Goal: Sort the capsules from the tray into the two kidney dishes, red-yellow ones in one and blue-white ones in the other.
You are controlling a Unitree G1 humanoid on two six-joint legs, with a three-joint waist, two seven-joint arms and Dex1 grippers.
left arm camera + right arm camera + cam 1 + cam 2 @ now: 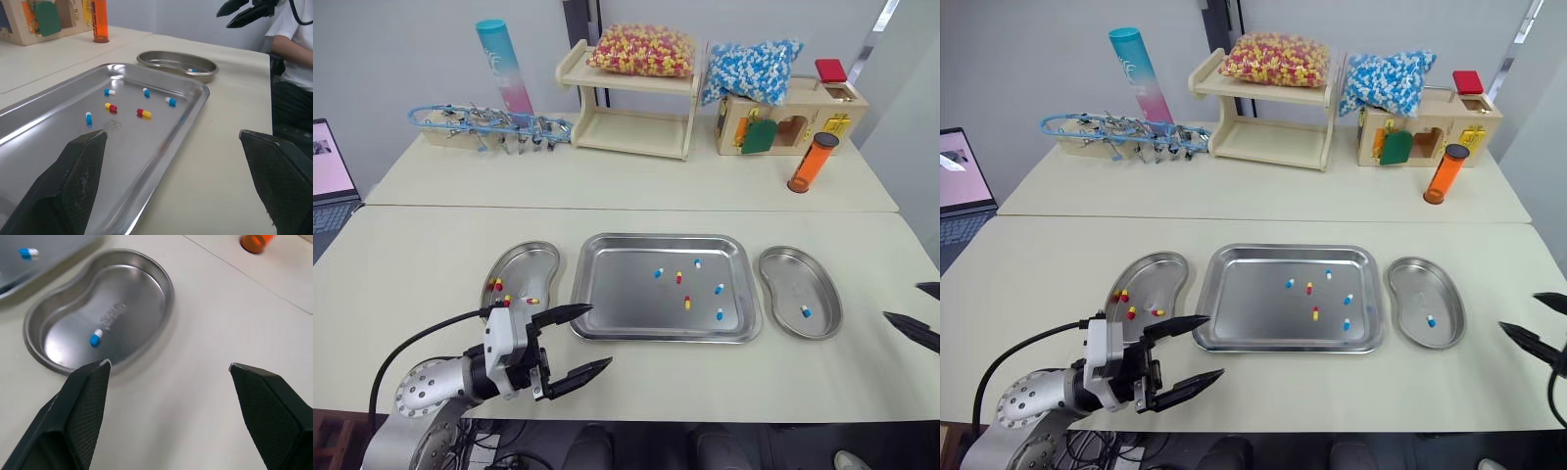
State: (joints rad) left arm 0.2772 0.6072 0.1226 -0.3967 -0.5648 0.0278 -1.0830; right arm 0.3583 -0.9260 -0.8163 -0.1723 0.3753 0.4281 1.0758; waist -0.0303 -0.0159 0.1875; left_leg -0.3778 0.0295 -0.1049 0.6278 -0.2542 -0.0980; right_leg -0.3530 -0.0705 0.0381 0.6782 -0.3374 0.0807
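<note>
Left eye view showed six capsules loose in the steel tray (626,294) at the middle of the near table. Two were red-yellow capsules (687,303) and four were blue-white capsules (719,289), scattered through the tray's right half. The nearer red-yellow one lay with its long axis running roughly near to far.

The left gripper (600,335) hung just beside the tray's near-left corner with its two black fingers spread wide and nothing between them. From there the capsules lay to its right and a little farther away.

The right gripper (901,300) was also spread wide and empty. It sat at the table's right edge, beyond the right kidney dish (798,274) and well apart from the tray. The left arm was therefore the nearer one, and probably the better placed for a red-yellow capsule.

The left kidney dish (533,264), just beside the tray, held a few red-yellow capsules at its near end. The right kidney dish held a single blue-white capsule.

On the far table stood a wooden shelf (631,108) carrying a bag of red-yellow capsules, with an orange tube (811,163) to its right.
</note>
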